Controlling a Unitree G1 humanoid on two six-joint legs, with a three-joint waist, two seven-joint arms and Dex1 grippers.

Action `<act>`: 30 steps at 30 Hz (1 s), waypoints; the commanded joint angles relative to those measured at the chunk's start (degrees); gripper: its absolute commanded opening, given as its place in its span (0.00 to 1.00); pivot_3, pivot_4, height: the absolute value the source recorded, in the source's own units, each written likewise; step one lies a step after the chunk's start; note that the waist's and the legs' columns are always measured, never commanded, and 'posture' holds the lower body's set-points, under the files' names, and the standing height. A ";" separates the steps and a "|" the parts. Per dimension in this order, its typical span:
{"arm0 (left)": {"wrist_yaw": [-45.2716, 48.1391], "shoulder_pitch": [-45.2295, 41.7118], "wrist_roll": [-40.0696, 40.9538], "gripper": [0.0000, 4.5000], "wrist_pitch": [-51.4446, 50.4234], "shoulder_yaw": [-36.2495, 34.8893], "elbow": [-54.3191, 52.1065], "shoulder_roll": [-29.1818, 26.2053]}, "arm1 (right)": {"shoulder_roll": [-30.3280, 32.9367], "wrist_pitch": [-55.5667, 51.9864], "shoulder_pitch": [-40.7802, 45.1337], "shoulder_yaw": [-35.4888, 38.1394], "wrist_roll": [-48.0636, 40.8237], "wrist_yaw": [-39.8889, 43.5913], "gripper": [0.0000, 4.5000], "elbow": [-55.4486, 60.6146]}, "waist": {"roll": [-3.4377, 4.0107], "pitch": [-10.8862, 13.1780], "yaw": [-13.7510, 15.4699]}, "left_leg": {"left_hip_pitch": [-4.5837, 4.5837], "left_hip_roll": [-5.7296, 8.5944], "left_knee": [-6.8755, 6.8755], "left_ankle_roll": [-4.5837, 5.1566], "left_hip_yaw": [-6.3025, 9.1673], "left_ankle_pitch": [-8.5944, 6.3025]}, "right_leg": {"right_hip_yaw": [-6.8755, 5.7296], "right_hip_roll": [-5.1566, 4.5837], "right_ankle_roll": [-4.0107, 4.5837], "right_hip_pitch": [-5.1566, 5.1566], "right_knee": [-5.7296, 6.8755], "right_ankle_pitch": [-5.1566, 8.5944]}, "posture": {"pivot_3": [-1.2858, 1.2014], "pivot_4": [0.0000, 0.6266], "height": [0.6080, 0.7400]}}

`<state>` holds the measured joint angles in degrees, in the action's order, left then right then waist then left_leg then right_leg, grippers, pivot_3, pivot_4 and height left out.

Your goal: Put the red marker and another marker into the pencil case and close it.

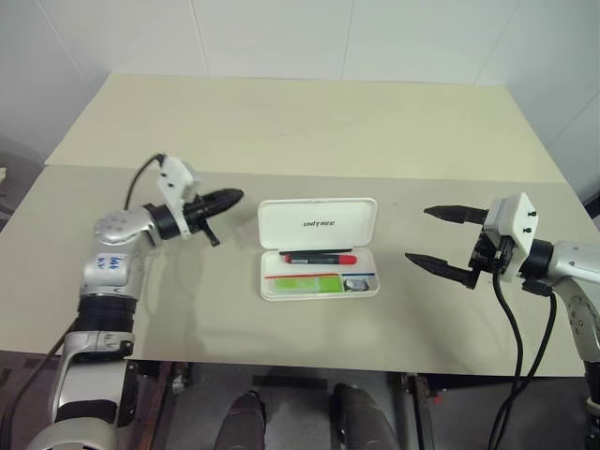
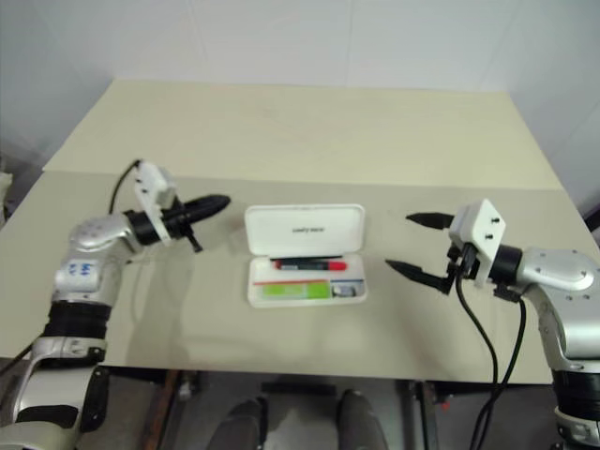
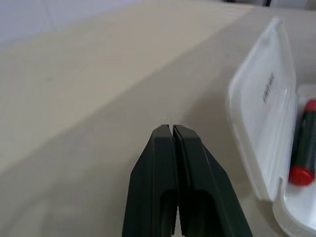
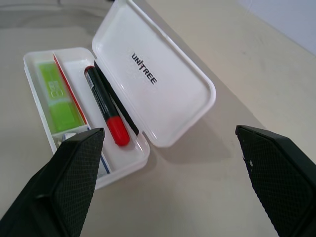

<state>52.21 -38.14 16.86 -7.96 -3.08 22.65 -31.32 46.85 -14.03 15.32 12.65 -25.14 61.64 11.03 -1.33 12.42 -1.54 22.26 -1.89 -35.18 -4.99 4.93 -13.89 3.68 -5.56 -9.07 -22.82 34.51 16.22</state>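
A beige table [image 1: 309, 122] stands against a white wall. At its middle the white pencil case [image 1: 319, 248] lies with its lid raised and both markers inside: the red marker [image 1: 319, 257] and the black one along the hinge side, a flat lime-green item [image 1: 309, 282] in the front compartment, a small silvery object [image 1: 356, 284] beside it. At 9 o'clock of the case, the left gripper [image 1: 232, 197] hovers, fingers pressed together, empty. At 3 o'clock, the right gripper [image 1: 433, 235] has its 2 fingers spread wide, empty.
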 commanded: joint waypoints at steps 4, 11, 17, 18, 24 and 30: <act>3.43 -3.74 1.04 0.01 1.80 0.02 -0.64 1.50 | -0.11 -0.21 -0.69 1.09 -1.39 -1.29 1.00 2.37 | 0.00 0.00 0.05 | 0.00 0.00 0.00 0.00 0.00 0.00 | 0.00 0.00 0.00 0.00 0.00 0.00 | 0.52 0.24 1.00; 10.13 -3.23 3.94 0.01 1.08 -0.24 -3.43 1.46 | -0.63 -0.18 -1.85 1.10 -1.80 -2.19 1.00 3.34 | 0.00 0.00 -0.03 | -0.01 0.00 0.01 0.00 0.00 0.00 | 0.00 0.00 0.00 0.00 0.01 0.00 | 0.52 0.24 1.00; 16.18 -2.54 5.40 0.01 -0.36 0.73 -6.61 0.12 | -1.08 0.08 -1.31 0.55 -1.80 -2.76 1.00 3.02 | 0.00 0.00 -0.02 | -0.01 0.00 0.00 0.00 0.00 0.00 | 0.00 0.00 0.00 0.00 0.01 0.00 | 0.52 0.24 1.00; 17.05 -2.36 5.38 0.01 -0.68 1.10 -7.24 -0.22 | -1.09 0.13 -1.35 0.54 -1.80 -2.80 1.00 3.06 | 0.00 0.00 -0.02 | 0.00 0.00 0.00 0.00 0.00 0.00 | 0.00 0.00 0.00 0.00 0.01 0.00 | 0.52 0.24 1.00; 22.18 -0.60 2.83 0.01 -2.10 5.71 -9.54 -3.10 | -1.44 0.32 -1.43 0.36 -1.74 -3.35 1.00 3.25 | 0.00 0.00 -0.05 | -0.01 0.00 0.00 0.00 0.00 0.00 | 0.00 0.00 0.00 0.00 0.01 0.00 | 0.52 0.24 1.00; 23.66 0.95 -0.64 0.01 -1.34 10.19 -9.30 -3.74 | -1.84 0.22 -1.85 0.41 -1.89 -4.22 1.00 4.02 | 0.00 0.00 -0.03 | -0.01 0.00 0.00 0.00 0.00 0.00 | 0.00 0.00 0.01 0.00 0.01 0.00 | 0.52 0.24 1.00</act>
<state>75.29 -37.66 17.45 -9.86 5.91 14.35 -34.77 45.15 -14.19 13.33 11.79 -25.89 58.05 12.91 -1.33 12.42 -1.57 22.25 -1.88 -35.17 -4.98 4.93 -13.89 3.68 -5.56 -9.06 -22.81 34.52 16.22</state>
